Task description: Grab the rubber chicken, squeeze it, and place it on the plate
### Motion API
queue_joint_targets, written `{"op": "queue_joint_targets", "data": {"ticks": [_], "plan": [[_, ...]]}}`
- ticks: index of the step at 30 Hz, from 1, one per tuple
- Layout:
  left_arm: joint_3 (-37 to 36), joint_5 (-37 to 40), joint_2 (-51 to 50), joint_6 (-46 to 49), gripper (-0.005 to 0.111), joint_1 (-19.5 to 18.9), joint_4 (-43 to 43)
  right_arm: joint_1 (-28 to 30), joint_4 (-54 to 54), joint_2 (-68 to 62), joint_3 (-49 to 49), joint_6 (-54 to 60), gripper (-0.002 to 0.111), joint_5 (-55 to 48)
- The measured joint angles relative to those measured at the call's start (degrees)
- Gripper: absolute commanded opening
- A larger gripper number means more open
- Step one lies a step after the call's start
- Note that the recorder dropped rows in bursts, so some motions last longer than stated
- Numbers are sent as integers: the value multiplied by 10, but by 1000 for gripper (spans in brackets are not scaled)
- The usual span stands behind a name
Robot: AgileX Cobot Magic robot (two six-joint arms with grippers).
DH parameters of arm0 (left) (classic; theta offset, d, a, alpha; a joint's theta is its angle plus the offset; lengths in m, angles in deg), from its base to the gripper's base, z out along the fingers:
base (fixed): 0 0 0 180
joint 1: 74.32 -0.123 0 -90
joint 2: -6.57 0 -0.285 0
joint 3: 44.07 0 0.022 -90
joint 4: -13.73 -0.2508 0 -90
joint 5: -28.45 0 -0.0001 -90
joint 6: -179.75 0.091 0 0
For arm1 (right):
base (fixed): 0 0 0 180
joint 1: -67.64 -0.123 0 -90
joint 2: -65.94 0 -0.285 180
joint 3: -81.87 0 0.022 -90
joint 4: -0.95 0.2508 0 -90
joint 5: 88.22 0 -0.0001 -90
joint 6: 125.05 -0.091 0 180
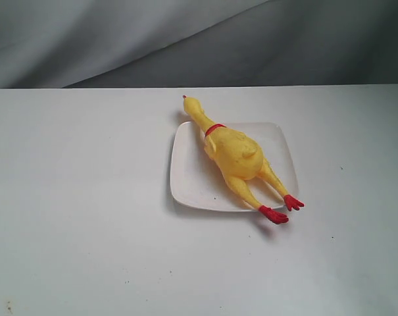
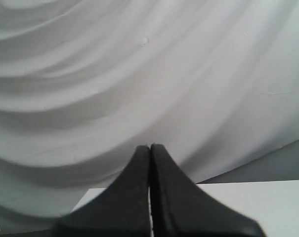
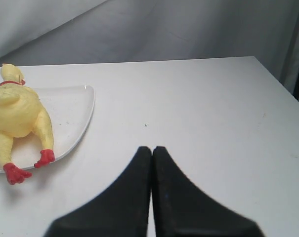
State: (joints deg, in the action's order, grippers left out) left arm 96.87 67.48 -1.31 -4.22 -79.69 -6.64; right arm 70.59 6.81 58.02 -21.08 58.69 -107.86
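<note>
Left end effector, right end effector pressed together, empty. Chicken on plate toward table far edge, head, feet overhang rim; bump could slide it off.

1. White matte table, spread flat beneath and ahead of the right hand, running on to a straight far edge.
2. A few tiny dark specks on that table, just ahead of the right hand.
3. Pale grey cloth in soft folds, hung beyond the table, ahead of the left hand.
</note>
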Motion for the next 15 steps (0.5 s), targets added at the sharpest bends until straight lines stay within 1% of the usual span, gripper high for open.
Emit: {"op": "queue_joint_targets", "data": {"ticks": [6,11,15], "plan": [[0,0,0,1,0,0,-22,0,0,0,0,0,0,0],[0,0,0,1,0,0,-24,0,0,0,0,0,0,0],[0,-6,0,1,0,0,4,0,0,0,0,0,0,0]]}}
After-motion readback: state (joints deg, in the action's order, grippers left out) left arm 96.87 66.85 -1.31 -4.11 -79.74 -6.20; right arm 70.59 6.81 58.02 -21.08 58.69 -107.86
